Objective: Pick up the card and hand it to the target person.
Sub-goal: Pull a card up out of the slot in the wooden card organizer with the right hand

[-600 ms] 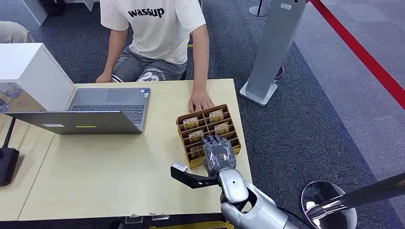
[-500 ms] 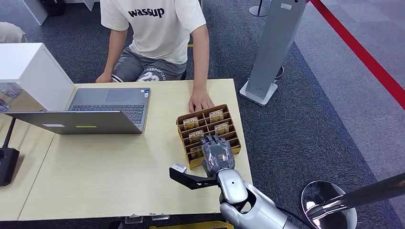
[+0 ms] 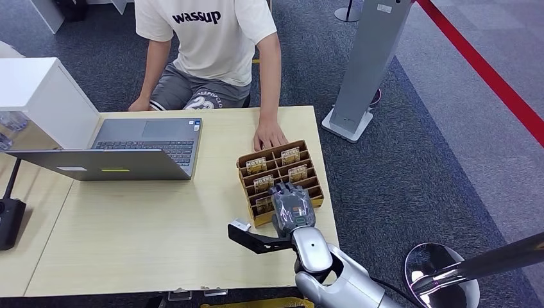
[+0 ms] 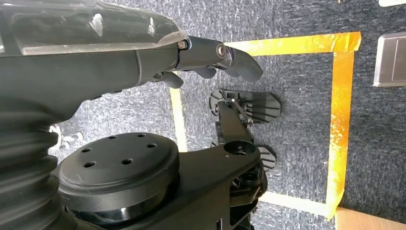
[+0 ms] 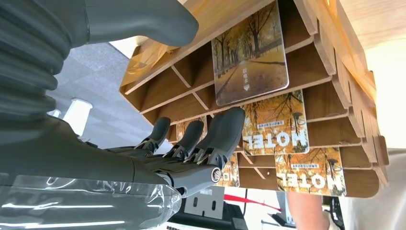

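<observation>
A wooden card holder (image 3: 312,181) stands near the table's right edge, with several autumn-print cards (image 3: 290,154) upright in its slots. My right hand (image 3: 292,207) hovers over the holder's near end, fingers stretched forward and holding nothing. In the right wrist view its fingertips (image 5: 225,129) reach just short of a HOTEL card (image 5: 275,127), beside a tree-lined card (image 5: 249,57); the thumb (image 5: 143,19) stays apart. The person (image 3: 208,45) in a white T-shirt sits across the table, one hand (image 3: 269,138) flat beside the holder. My left hand (image 4: 210,55) hangs over the floor, holding nothing.
An open laptop (image 3: 128,151) sits at the table's left with a white box (image 3: 38,96) behind it and a black base (image 3: 9,221) at the left edge. A grey floor stand (image 3: 362,70) and a chrome barrier post are to the right.
My right hand has edged slightly left over the holder's near end. The person's hand, the cards and the laptop have stayed put.
</observation>
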Controlling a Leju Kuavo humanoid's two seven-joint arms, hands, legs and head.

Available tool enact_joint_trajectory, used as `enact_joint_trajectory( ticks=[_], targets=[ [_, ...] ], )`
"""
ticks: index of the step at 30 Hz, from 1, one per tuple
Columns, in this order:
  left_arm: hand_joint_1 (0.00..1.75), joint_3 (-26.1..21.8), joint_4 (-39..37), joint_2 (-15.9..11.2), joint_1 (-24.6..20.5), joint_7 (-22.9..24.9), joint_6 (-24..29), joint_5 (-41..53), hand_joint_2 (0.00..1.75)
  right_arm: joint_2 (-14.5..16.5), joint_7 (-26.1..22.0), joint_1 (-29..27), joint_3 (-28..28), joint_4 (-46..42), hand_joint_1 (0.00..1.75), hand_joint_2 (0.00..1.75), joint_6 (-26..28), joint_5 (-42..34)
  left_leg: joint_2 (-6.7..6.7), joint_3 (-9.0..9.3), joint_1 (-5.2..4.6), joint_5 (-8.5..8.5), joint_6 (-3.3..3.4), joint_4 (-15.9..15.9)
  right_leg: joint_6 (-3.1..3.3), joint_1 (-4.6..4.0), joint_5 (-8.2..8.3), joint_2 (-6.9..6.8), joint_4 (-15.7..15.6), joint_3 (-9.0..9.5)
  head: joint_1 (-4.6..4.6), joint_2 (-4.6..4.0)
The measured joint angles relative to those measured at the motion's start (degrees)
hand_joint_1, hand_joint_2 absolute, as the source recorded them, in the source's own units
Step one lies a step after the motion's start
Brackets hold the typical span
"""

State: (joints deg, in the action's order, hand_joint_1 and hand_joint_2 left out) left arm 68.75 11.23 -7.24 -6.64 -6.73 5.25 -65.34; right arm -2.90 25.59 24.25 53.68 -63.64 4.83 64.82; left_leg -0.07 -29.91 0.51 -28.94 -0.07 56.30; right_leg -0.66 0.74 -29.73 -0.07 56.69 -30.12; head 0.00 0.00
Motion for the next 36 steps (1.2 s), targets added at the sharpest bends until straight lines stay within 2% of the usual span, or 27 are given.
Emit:
enact_joint_trajectory(
  ticks=[15,19,23,36],
  targets=[
    [0.00,-0.2,0.0,0.0,0.0,0.3,0.1,-0.3,1.75,0.8,-1.0,0.3,0.0,2.4,0.82,1.75,1.1,-1.1,-0.01,0.02,-0.02,-0.04,0.00,0.0,-0.02,0.02,-0.05,-0.01,0.0,0.02,0.00,0.00],
    [0.00,-0.2,0.0,0.0,0.0,0.3,0.2,-0.3,1.75,0.7,-1.0,0.2,-0.1,2.1,0.92,1.75,1.4,-0.9,-0.02,0.01,-0.01,-0.02,0.00,0.0,-0.01,0.01,-0.02,-0.01,0.0,0.01,0.00,0.00],
    [0.00,-0.1,0.0,0.0,0.0,0.3,0.2,-0.2,1.75,0.4,-0.9,0.1,-0.2,1.5,1.04,1.75,2.0,-0.4,-0.01,-0.01,0.01,0.02,0.00,0.0,0.00,-0.01,0.02,-0.02,0.0,0.00,0.00,0.00],
    [0.00,-0.2,0.0,0.0,0.0,0.4,0.3,-0.4,1.75,-0.6,-0.6,-0.3,-0.8,-4.1,1.17,1.75,2.5,0.4,-0.04,-0.03,-0.02,-0.04,0.01,0.1,-0.02,0.02,-0.06,-0.04,0.1,-0.03,0.00,0.00]
  ],
)
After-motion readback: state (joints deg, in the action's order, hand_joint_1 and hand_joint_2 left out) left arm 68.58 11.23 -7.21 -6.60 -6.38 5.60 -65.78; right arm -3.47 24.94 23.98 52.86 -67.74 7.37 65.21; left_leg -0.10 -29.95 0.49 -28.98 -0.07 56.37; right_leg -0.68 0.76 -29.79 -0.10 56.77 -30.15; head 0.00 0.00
